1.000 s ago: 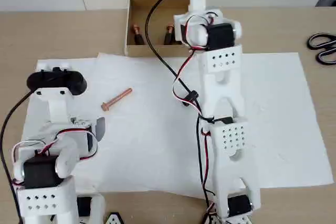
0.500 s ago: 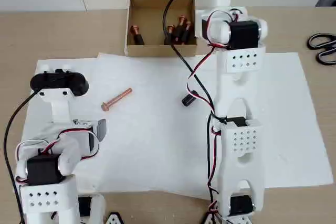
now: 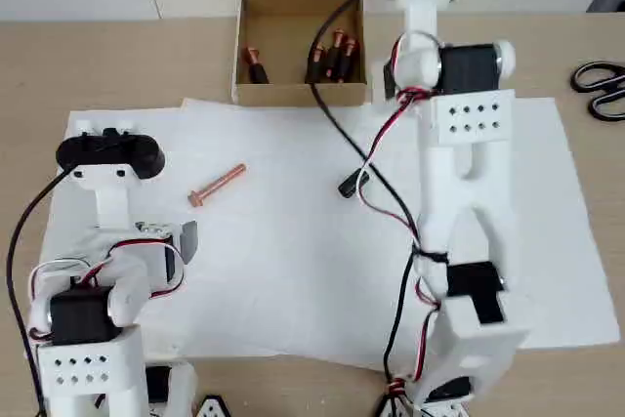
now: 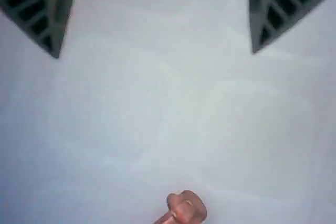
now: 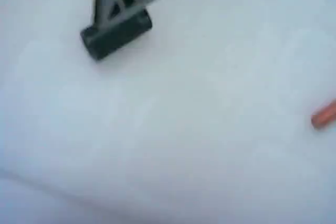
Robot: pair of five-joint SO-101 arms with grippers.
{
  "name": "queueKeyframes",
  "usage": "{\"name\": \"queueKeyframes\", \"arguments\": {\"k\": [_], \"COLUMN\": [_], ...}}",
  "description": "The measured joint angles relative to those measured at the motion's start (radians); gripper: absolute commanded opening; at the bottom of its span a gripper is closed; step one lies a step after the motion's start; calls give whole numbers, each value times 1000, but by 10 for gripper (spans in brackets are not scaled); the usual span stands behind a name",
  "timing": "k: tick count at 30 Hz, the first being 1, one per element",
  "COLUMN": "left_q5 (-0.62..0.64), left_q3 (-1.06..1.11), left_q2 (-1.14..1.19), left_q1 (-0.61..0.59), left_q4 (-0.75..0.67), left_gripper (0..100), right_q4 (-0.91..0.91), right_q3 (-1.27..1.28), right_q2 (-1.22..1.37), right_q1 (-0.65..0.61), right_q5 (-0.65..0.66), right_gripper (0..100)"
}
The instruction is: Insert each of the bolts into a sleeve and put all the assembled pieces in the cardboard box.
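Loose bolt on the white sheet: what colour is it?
The bolt is copper-coloured, clearest in the high view.

One cardboard box [image 3: 293, 95] on the desk [image 3: 98, 56], and I count four assembled pieces [image 3: 335, 56] inside it, three clustered and one [image 3: 255, 65] apart. One sheet of white paper [image 3: 293, 271]. On it, one loose copper bolt [image 3: 217, 186] and one loose black sleeve [image 3: 350, 186]. One pair of scissors [image 3: 598, 85]. Two arms: left arm [image 3: 98, 280], right arm [image 3: 469, 163].
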Motion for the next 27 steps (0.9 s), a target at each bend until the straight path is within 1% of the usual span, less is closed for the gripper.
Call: {"name": "queueKeyframes", "arguments": {"k": [4,7,9,12,19,23,27], "left_q5": [0,0,0,0,0,0,0], "left_q3": [0,0,0,0,0,0,0], "left_q2": [0,0,0,0,0,0,0], "left_q1": [0,0,0,0,0,0,0], "left_q4": [0,0,0,0,0,0,0], "left_gripper": [222,222,222,222,222,222,222], "right_q4": [0,-32,-60,-81,-153,-221,-292], "right_q3": [152,230,279,330,339,339,339], "right_q2": [-54,-55,-40,21,224,299,308], "right_q1": [-61,-74,-86,-106,-109,-110,-110], "right_q5": [-112,-221,-265,-325,-566,-632,-671], "right_gripper": [209,209,209,209,209,209,209]}}
